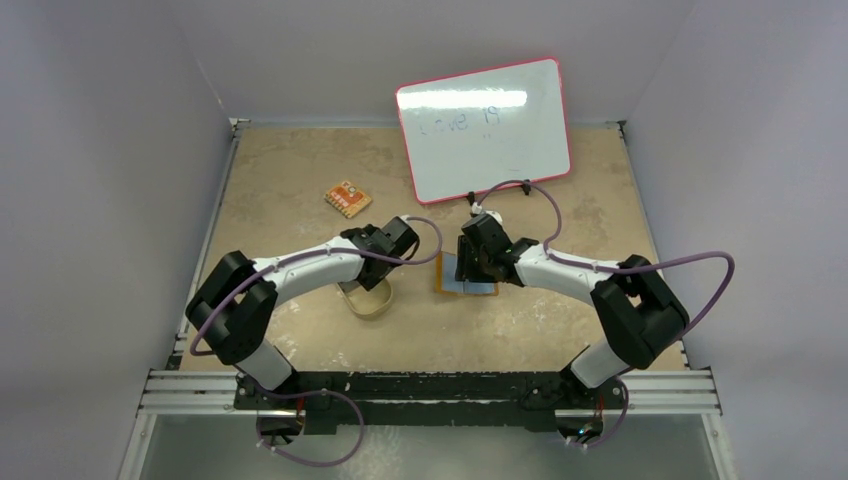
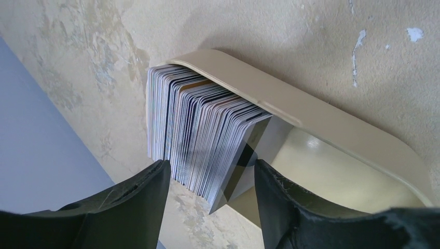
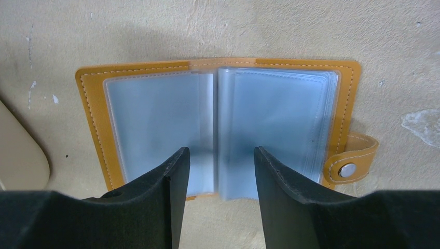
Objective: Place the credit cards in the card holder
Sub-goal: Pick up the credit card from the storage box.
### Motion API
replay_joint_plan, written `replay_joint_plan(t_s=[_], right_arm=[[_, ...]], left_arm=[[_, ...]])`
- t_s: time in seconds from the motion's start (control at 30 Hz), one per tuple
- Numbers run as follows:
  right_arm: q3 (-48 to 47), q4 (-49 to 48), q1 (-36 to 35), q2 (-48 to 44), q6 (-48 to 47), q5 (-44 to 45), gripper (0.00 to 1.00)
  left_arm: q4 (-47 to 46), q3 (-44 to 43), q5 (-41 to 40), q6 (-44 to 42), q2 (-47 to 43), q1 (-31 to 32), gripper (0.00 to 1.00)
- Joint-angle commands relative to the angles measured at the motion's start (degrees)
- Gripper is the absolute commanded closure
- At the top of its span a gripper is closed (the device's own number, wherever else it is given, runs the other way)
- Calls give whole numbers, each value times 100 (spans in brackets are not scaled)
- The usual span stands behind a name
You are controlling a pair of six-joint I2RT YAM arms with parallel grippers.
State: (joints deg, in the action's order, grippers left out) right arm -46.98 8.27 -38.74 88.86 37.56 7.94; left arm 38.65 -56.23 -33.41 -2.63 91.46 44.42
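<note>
No cards loaded yet. Card holder [image 3: 155, 114] lay open flat under right claw [image 3: 220, 153], visible sleeves empty. Credit cards [image 2: 197, 135] stood on edge in tan dish [image 2: 311, 109]. Left claw [image 2: 210, 166] straddled the stack's near end, jaws apart; couldn't tell if clamped. Right claw open, holding nothing, astride the centre sleeves.

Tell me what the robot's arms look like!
The left arm and right arm are white tubes with chunky black joints. Purple cables loop along both. The left end effector and right end effector each have two black wedge-shaped fingers.
</note>
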Motion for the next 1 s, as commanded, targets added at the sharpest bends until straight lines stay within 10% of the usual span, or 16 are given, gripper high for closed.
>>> replay_joint_plan(t_s=[0.0, 0.97], right_arm=[[62, 124, -37, -124, 41, -11, 48], [65, 94, -37, -187, -2, -175, 49]], left_arm=[[-30, -334, -241, -74, 13, -30, 42], [922, -973, 1073, 557, -221, -22, 93]])
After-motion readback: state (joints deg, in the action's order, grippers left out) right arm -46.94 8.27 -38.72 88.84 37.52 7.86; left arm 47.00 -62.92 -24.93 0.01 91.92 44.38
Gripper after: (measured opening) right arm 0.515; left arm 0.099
